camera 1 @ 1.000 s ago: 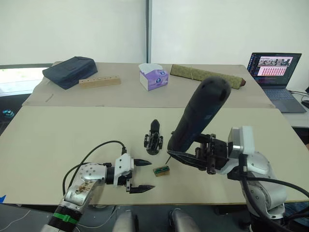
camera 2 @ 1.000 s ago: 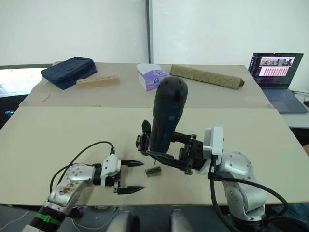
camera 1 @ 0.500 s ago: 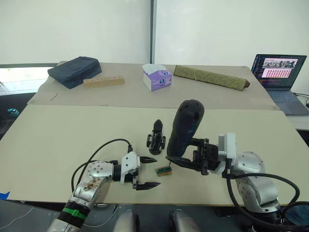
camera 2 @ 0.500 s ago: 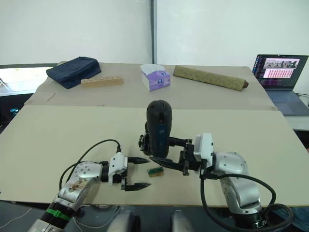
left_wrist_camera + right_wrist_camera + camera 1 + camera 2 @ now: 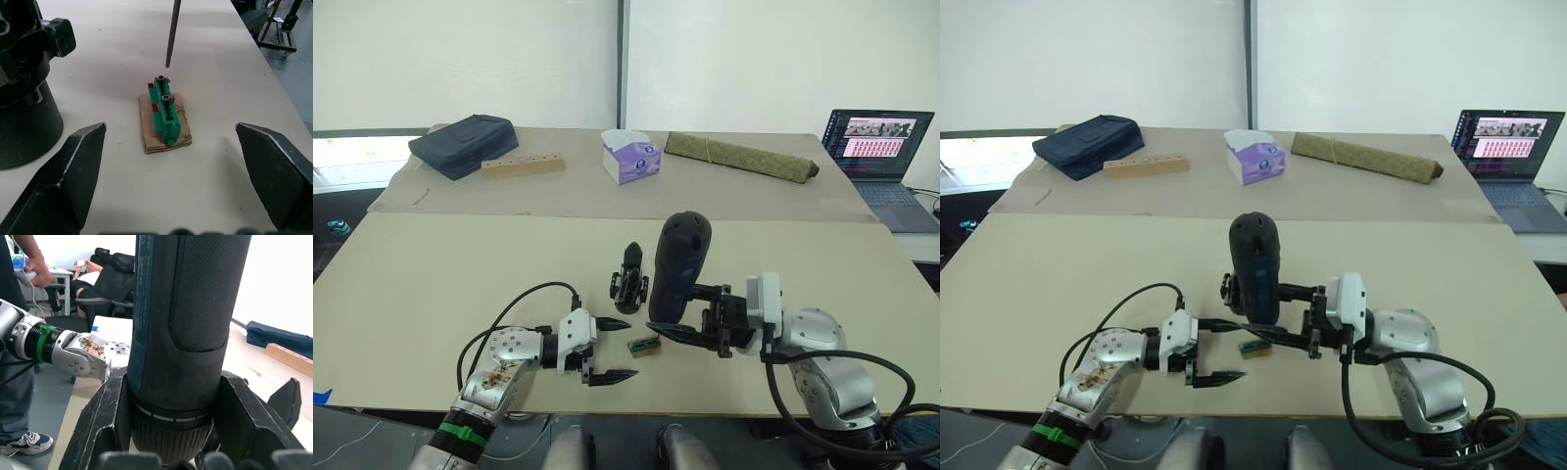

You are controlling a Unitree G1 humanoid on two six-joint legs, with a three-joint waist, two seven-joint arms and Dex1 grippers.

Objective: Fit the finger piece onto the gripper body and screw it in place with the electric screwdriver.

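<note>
On a beige table (image 5: 431, 284), the left gripper (image 5: 608, 349) rests with its two black fingers spread wide and nothing between them. Just to its right lies a small green block (image 5: 166, 111) on a brown backing, two screw heads showing on its top. Beyond it stands the gripper body (image 5: 628, 279), upright on its round base. The metal bit (image 5: 171, 32) of the electric screwdriver (image 5: 677, 266) hangs just above the far end of the green block. The right gripper (image 5: 703, 323) clamps both fingers around the screwdriver's lower barrel, holding it nearly upright.
</note>
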